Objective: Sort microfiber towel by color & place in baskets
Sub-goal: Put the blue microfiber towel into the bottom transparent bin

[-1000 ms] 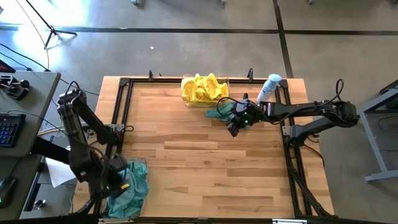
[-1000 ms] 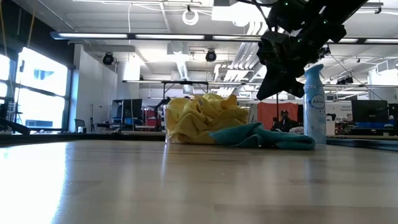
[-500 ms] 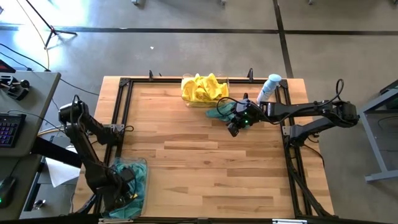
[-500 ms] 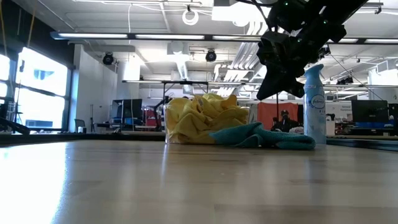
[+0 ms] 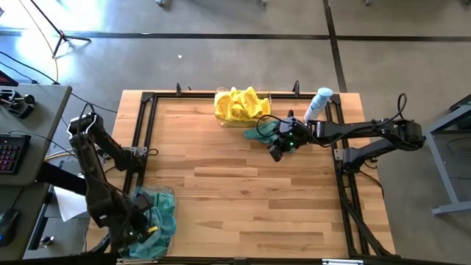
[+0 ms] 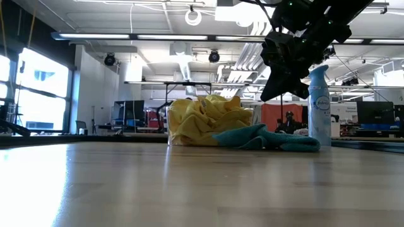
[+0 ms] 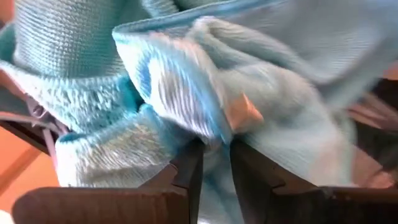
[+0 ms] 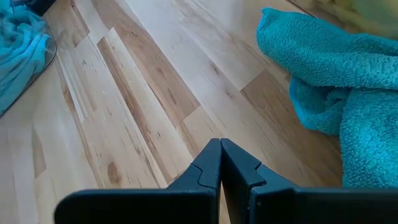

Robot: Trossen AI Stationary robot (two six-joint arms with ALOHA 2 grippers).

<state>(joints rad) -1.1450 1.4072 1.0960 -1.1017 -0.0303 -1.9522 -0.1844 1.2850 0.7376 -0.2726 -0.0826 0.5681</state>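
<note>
Now your left hand (image 7: 210, 163) is clamped on a teal towel (image 7: 205, 81) over its basket (image 5: 168, 193), so let go there, while your right hand (image 8: 220, 163), pressed together, hovers beside the last teal towel (image 5: 266, 129) on the tabletop (image 5: 243, 191)

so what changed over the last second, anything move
Only the left arm moved: its elbow swung out and back while the left gripper stayed low over the near-left basket, fingers pinching a teal towel there. The right gripper kept shut, hovering beside the loose teal towel. The yellow towels and spray bottle have not shifted.
</note>
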